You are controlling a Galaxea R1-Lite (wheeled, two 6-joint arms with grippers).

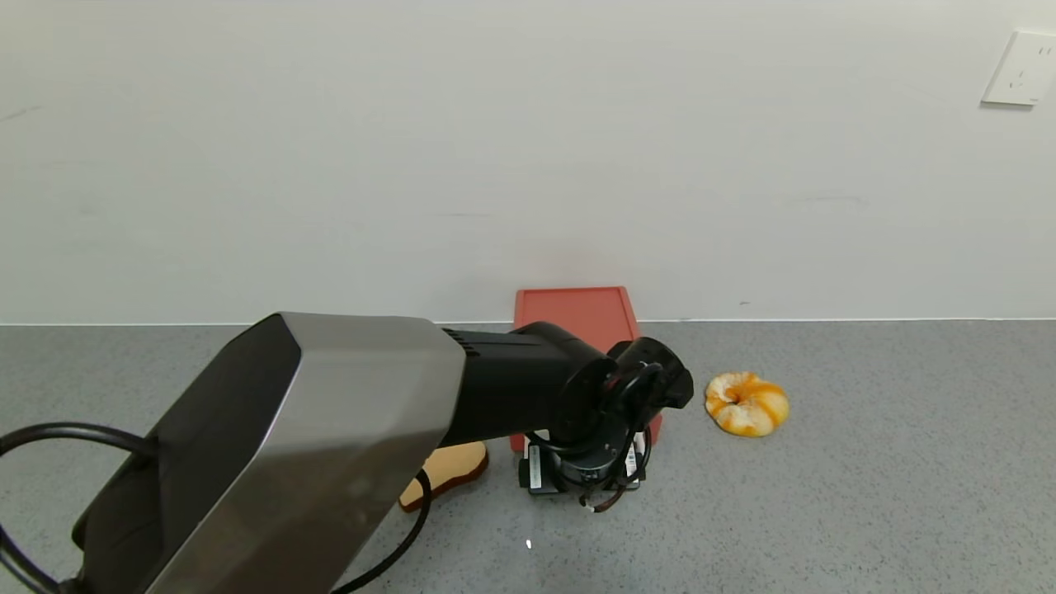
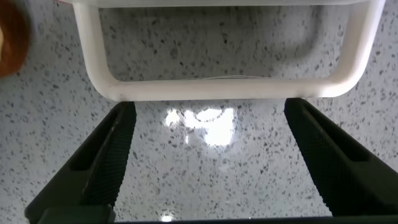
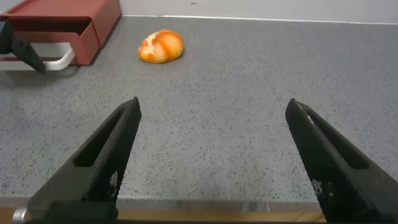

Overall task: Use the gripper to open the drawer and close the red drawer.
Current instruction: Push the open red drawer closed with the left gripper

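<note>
The brick-red drawer [image 1: 577, 318] stands against the back wall, its front partly hidden by my left arm. My left gripper [image 1: 584, 474] points down at the table just in front of the drawer. In the left wrist view the gripper [image 2: 209, 106] is open, and the drawer's white loop handle [image 2: 217, 90] lies just beyond its fingertips, untouched. My right gripper [image 3: 212, 104] is open and empty, well above the table near its front edge. From there the drawer [image 3: 68, 18] and its handle [image 3: 59, 59] show far off. I cannot tell how far the tray is slid out.
An orange and white bun [image 1: 747, 403] lies right of the drawer and also shows in the right wrist view [image 3: 160, 46]. A toast slice [image 1: 450, 470] lies left of the left gripper, partly under the arm. A wall socket [image 1: 1023, 70] is at the upper right.
</note>
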